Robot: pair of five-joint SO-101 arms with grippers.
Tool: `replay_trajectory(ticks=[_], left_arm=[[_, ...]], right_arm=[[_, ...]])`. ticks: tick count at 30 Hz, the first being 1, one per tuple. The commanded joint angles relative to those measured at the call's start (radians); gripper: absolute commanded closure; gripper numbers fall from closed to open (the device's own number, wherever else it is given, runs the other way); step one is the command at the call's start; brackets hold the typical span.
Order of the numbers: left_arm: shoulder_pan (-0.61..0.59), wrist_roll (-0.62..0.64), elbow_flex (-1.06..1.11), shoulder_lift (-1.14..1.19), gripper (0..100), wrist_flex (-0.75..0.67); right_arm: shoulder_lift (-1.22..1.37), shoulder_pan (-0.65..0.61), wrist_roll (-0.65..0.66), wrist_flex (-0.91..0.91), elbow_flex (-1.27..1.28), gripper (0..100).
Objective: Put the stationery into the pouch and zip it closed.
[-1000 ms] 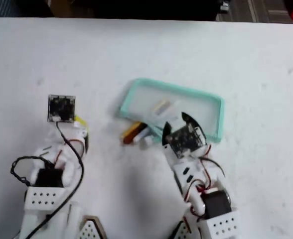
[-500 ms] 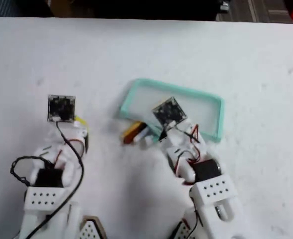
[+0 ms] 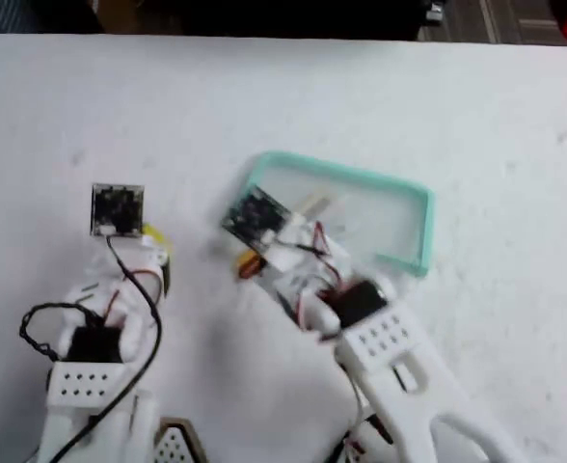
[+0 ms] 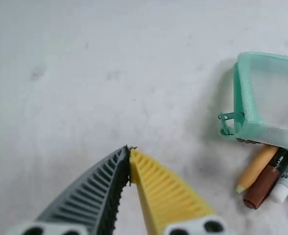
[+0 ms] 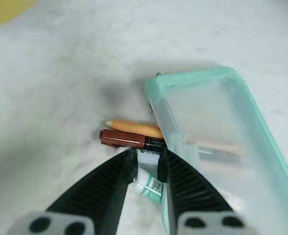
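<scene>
Left gripper [image 4: 129,152]: pressed together, with the grey and yellow fingers meeting at the tips and nothing between them. You have it low over bare white table [image 4: 85,73], apart from the pouch [image 4: 244,93].

Right gripper [image 5: 146,159]: spread a little, with one black finger on either side of the white tube [image 5: 149,186], which has a green label. The tube lies on the table in the gap. You cannot tell from the wrist view whether either finger touches it.

Pouch: teal edge and clear walls, lying flat near the middle of the table in the high view, just ahead of the right arm. Its zip pull [image 4: 226,122] sticks out at the corner nearest the left gripper.

Loose stationery: the orange pencil [image 5: 134,128], the brown marker [image 5: 127,139] and the white tube lie side by side, touching one another. They sit on the table just beside the pouch's long edge on the arms' side, close to the zip corner. Their far ends reach that edge, and you cannot tell whether they sit inside the opening.

Inside the pouch, a pale stick [image 5: 215,147] shows through the clear wall.
</scene>
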Motion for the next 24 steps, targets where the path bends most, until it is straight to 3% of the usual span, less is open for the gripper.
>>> replay_trajectory(ticks=[1,11,20,24], left_arm=[[-0.007,0.003,-0.028,0.002,97,-0.029],[-0.005,0.003,-0.028,0.002,97,-0.029],[-0.002,0.003,-0.031,0.002,97,-0.029],[-0.001,0.003,-0.032,0.002,97,-0.029]], right_arm=[[0.213,-0.008,0.011,-0.005,-0.158,92.4],[0.57,0.041,0.014,-0.008,-0.391,92.5],[0.756,0.182,0.014,-0.008,-0.568,92.5],[0.769,0.156,0.009,-0.004,-0.578,92.2]])
